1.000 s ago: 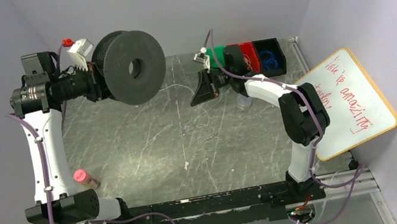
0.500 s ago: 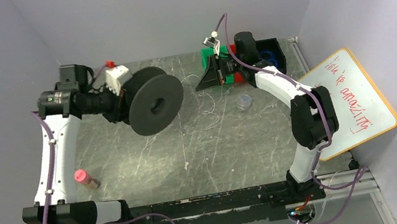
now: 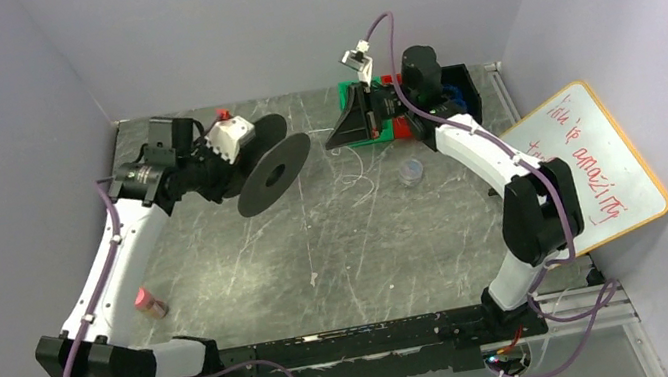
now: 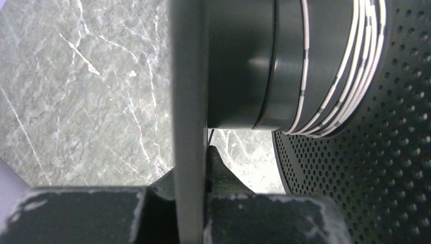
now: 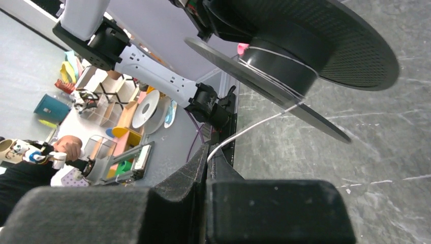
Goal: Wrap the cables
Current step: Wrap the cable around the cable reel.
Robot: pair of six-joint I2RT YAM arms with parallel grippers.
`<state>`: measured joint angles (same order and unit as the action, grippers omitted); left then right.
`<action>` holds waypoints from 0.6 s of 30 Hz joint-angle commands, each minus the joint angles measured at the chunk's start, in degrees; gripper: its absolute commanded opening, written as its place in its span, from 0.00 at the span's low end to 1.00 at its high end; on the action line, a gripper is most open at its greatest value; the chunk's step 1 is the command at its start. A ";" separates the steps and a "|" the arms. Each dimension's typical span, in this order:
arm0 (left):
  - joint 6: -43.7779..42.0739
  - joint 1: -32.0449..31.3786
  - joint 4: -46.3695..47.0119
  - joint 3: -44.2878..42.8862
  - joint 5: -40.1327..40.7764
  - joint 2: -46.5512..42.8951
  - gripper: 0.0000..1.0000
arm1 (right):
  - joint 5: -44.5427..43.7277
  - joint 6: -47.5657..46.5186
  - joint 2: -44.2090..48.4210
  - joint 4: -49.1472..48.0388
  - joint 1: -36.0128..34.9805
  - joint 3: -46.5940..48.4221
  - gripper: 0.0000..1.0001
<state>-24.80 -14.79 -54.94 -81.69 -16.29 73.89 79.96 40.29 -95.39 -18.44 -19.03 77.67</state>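
Where the left arm reaches: long stretch up and inward from its base, wrist over the table's (image 3: 340,248) left-centre.
Left gripper (image 4: 192,175): clenched on the flange edge of the black spool (image 3: 271,163), which it holds tilted above the table.
Right arm: elbow folded by the whiteboard (image 3: 590,168), forearm angled back-left, wrist high near the bins (image 3: 457,93).
Right gripper (image 5: 207,158): pinched tight on the white cable (image 5: 254,125) (a taut line, folks!).
Cable: runs from those jaws to the spool hub, with several turns wound there.
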 commanded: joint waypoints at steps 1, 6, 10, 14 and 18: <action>5.84 -2.70 9.81 2.74 13.08 -1.34 0.02 | 2.67 4.14 1.87 -7.59 -1.27 -0.95 0.01; 8.00 -5.30 14.03 4.77 21.01 0.43 0.02 | 3.17 6.47 1.95 -11.30 -3.47 -1.98 0.05; 9.17 -7.35 14.66 4.21 25.77 2.70 0.02 | 3.47 4.07 2.12 -9.58 -6.81 -1.84 0.07; 10.43 -9.44 15.74 4.10 29.87 4.44 0.02 | 3.70 3.30 2.01 -9.41 -9.69 -1.44 0.08; 13.54 -10.00 16.00 2.74 32.17 5.84 0.02 | 3.70 0.70 1.79 -7.15 -11.90 -1.29 0.08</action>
<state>-17.91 -25.52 -43.79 -76.95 5.39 78.72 78.98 43.59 -95.39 -23.73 -28.80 75.16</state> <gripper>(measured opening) 0.065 0.082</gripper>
